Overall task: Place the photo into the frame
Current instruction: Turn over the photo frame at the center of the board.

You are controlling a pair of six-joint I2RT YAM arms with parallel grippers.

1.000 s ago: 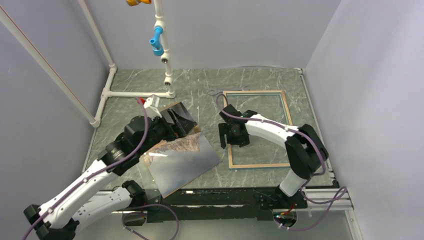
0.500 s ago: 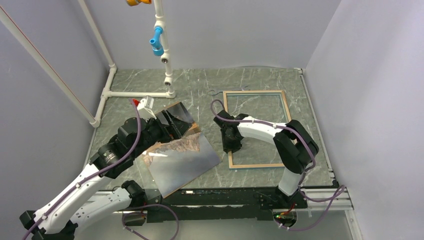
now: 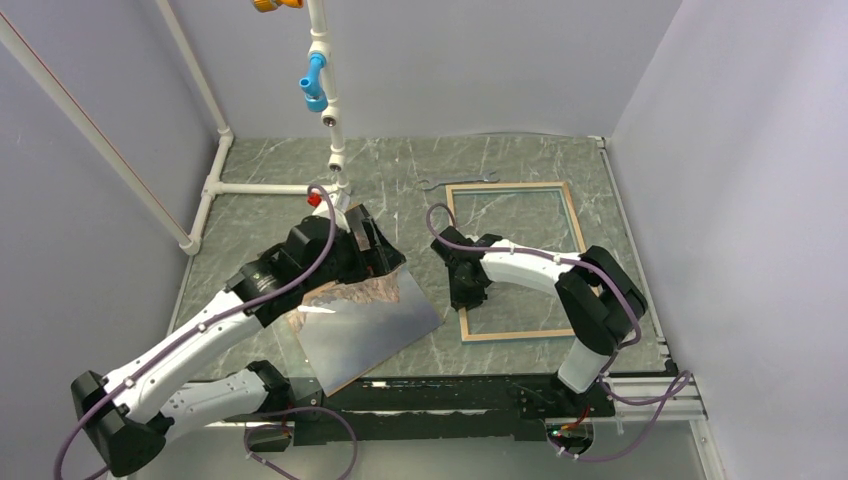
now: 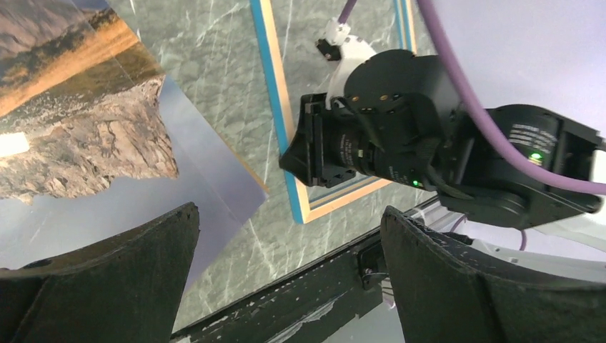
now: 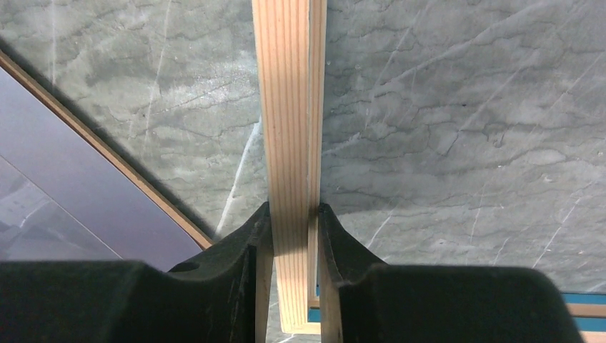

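While I am watching from above, the left gripper (image 3: 363, 240) is hovering with its jaws spread wide over the far corner of the photo (image 3: 372, 318), which is lying picture side up toward the near left corner of the table (image 3: 420, 170). Just right of it, the right gripper (image 5: 293, 211) is pinching the left rail of the frame (image 3: 515, 184), which is lying tan back up toward the table's right edge.
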